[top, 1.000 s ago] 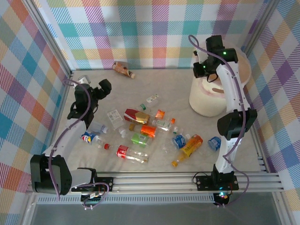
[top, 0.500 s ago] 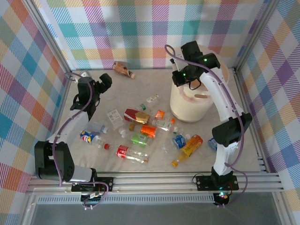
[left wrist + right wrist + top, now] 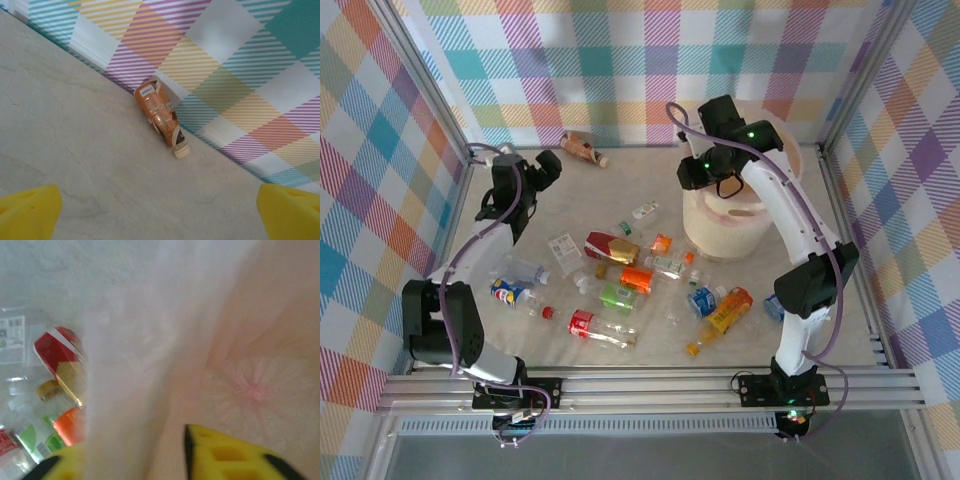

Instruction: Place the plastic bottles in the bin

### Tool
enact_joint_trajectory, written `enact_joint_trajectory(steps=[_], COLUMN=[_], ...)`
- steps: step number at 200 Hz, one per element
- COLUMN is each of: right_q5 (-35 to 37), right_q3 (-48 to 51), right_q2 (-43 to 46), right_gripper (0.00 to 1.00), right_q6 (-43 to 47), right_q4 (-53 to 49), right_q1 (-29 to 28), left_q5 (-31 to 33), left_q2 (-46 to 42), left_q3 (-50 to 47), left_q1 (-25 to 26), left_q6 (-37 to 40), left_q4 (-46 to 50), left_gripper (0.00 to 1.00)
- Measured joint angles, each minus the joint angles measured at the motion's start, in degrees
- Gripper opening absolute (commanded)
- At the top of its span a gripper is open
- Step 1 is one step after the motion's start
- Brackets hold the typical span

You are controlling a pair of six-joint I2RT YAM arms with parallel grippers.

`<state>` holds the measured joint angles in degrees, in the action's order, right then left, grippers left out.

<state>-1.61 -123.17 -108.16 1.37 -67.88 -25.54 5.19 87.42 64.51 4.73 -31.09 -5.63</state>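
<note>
The bin (image 3: 748, 228), a cream-pink bucket, stands at the back right of the table. My right gripper (image 3: 697, 176) is at its left rim. In the right wrist view the bin's wall (image 3: 130, 365) runs between the two yellow fingers, one outside and one inside, and the gripper (image 3: 132, 452) is opening at the rim. Plastic bottles lie scattered mid-table: a red one (image 3: 612, 246), an orange one (image 3: 636, 277), a green one (image 3: 618, 296). A brown bottle (image 3: 582, 148) lies by the back wall. My left gripper (image 3: 546, 166) is open and empty, with the brown bottle (image 3: 161, 116) ahead of it (image 3: 160, 215).
More bottles lie near the front: a red-labelled one (image 3: 595, 327), a yellow one (image 3: 720, 315), blue ones (image 3: 700, 300) (image 3: 777, 305) and one (image 3: 510, 292) by the left arm. Checked walls close in the table on three sides. Beside the bin's wall a red bottle (image 3: 60, 360) shows.
The bin has slid left across the table with my right gripper on its rim, most of it in the first half second. My left arm has reached further toward the back wall.
</note>
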Motion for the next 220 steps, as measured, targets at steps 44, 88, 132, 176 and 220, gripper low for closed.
enact_joint_trajectory(steps=[44, 88, 132, 176, 220], right_q5=[1.29, 3.93, 8.55, 13.29, 18.36], right_q3=[0.24, 0.24, 0.24, 2.01, 13.46], right_q2=[0.0, 0.68, 4.31, 9.4, 18.53], right_gripper=[0.7, 1.0, 1.0, 1.0, 1.0], right_q6=[-1.03, -1.36, -1.68, -3.23, -5.14], right_q4=[-0.11, -0.11, 0.52, 3.28, 10.4], right_q1=[-0.04, -0.07, -0.07, -0.04, -0.07], left_q5=[-0.39, -0.61, -0.33, 1.55, 2.1], left_q2=[8.09, 17.46, 28.96, 43.47, 56.17], left_q3=[7.87, 17.75, 31.78, 52.41, 70.58], left_q1=[0.0, 0.0, 0.59, 2.58, 4.68], left_q6=[-2.19, -5.03, -7.3, -8.59, -9.73], left_q4=[1.22, 3.69, 10.1, 22.18, 32.11], left_gripper=[1.0, 1.0, 1.0, 1.0, 1.0])
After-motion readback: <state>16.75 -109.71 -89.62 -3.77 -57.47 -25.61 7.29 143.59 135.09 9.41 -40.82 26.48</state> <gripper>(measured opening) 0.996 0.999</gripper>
